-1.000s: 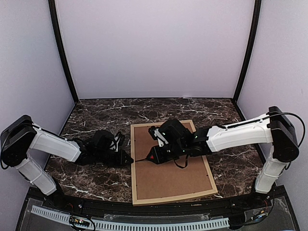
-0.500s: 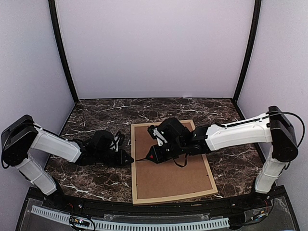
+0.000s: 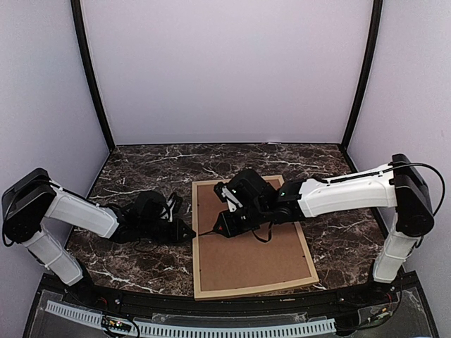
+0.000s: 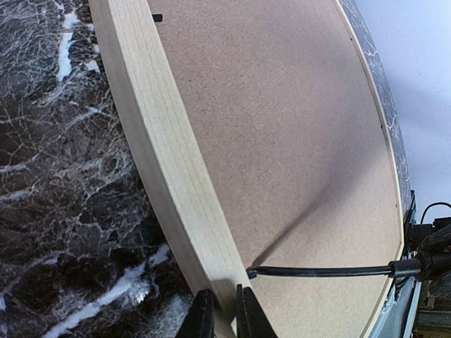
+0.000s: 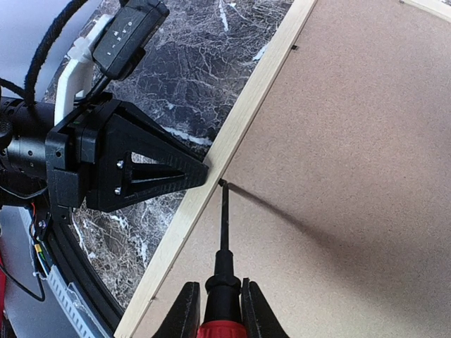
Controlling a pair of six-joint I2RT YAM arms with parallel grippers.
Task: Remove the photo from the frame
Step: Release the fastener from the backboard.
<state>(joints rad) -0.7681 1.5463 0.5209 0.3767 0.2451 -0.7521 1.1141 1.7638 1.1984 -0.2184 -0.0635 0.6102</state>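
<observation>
The frame [image 3: 195, 271] lies face down on the marble table [image 3: 141, 169] with its brown backing board [image 3: 250, 260] up. The left gripper [image 4: 225, 313] meets the outer edge of the frame's left rail, its jaws pinched nearly together on the wood, and the left arm lies low, reaching rightward. The right arm stretches left across the frame's far half, wrist tipped down. The right gripper [image 5: 221, 296] is clenched on a red-handled tool [image 5: 224, 225] whose thin black tip touches the seam between that rail and the board.
</observation>
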